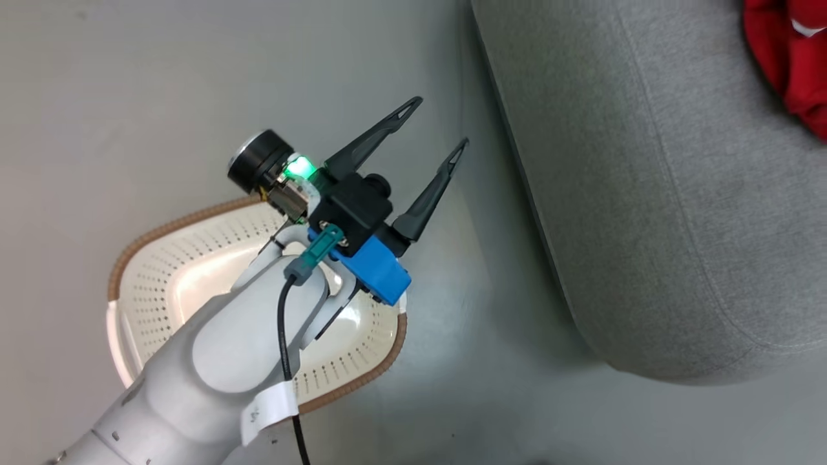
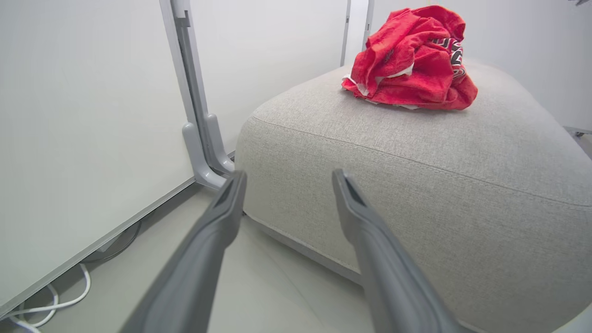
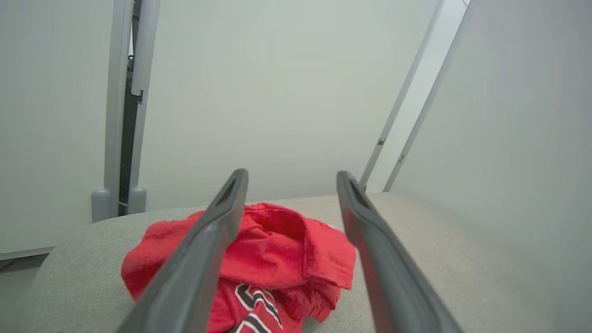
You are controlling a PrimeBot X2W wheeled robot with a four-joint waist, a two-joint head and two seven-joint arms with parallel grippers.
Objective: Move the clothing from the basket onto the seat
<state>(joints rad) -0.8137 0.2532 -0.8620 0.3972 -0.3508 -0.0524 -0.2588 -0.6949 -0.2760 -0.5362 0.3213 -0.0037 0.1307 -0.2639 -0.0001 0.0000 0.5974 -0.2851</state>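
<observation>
We see right gripper (image 3: 291, 173) and left gripper (image 1: 440, 121) both spread wide, holding nothing, with the clothing (image 3: 277, 249) heaped on the seat (image 1: 646, 194) under the right one; a finger could snag loose fabric on retreat and drag it off.

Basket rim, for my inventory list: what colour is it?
The basket rim is brown, clearest in head view.

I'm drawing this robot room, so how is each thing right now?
clothes: crumpled in a heap on the seat.
basket: upright on the floor, no clothes in the part that shows.
seat: carrying the heap of clothes.
left gripper: open, holding nothing, pointing toward the seat.
right gripper: open, holding nothing, just above the clothes.
</observation>
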